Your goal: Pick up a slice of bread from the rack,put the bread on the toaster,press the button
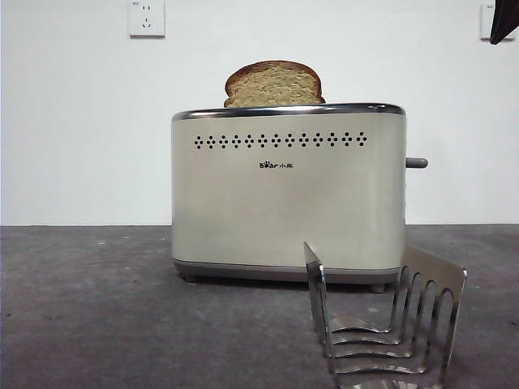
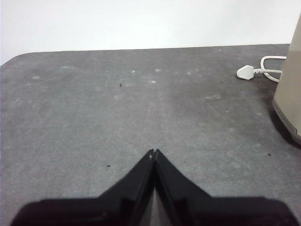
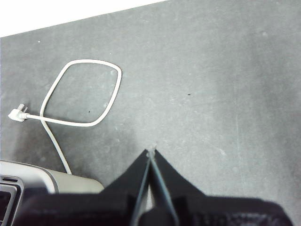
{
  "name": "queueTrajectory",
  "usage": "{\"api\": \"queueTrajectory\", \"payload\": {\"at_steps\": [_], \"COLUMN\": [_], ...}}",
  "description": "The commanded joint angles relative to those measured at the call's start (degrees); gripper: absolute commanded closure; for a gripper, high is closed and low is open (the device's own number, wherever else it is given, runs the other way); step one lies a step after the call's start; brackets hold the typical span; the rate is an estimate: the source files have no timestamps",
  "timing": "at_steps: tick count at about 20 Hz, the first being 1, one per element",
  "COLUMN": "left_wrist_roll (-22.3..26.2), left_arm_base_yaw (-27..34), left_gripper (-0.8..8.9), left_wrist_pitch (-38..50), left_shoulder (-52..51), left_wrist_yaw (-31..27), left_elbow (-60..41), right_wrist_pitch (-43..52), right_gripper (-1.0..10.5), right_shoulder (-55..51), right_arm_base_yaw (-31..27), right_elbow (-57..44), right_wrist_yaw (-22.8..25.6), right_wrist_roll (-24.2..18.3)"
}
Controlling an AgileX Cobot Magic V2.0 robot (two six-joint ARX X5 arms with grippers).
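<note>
Nearest the front camera, on the dark grey surface (image 1: 97,308), the rack (image 1: 385,324) is seen standing with no slice between its arched wire dividers. Just behind it the toaster (image 1: 288,194) is set, its logo side and row of black vent holes turned to the camera, with a side lever (image 1: 416,163) projecting from one end. The slice of bread (image 1: 274,83) is seated upright in the toaster's top, only its rounded upper part showing above the chrome rim. Beyond, a wall socket (image 1: 147,18) is mounted on the white wall.

The left end effector (image 2: 154,151) is held low over bare surface with its jaws pressed together and nothing gripped; the toaster's corner (image 2: 289,94) is seen off to one side ahead of it, and a white plug (image 2: 245,72) lies farther out beside that corner.

The right end effector (image 3: 151,152) is likewise closed on nothing, raised above the surface. The toaster's top edge (image 3: 28,176) is seen close beside and beneath it, and the looped white cord (image 3: 82,94) lies farther off on the surface. A black tip (image 1: 503,20) is visible at a top corner of the front view.
</note>
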Motion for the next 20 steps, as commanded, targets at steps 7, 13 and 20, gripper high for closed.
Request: {"api": "queueTrajectory", "payload": {"at_steps": [7, 13, 20], "left_wrist_roll": [0.1, 0.1, 0.1], "left_arm_base_yaw": [-0.1, -0.1, -0.1], "left_gripper": [8.17, 8.17, 8.17], "left_wrist_pitch": [0.6, 0.6, 0.6], "left_shoulder": [0.5, 0.5, 0.5], "left_wrist_yaw": [0.3, 0.3, 0.3], "left_elbow": [-0.6, -0.6, -0.6], "right_wrist_pitch": [0.4, 0.3, 0.3], "right_gripper": [9.5, 9.5, 9.5], "right_shoulder": [0.3, 0.3, -3.3], "right_arm_base_yaw": [0.0, 0.0, 0.1], "right_elbow": [0.2, 0.2, -1.0], "right_wrist_yaw": [0.0, 0.0, 8.5], "right_wrist_roll": [-0.2, -0.2, -3.0]}}
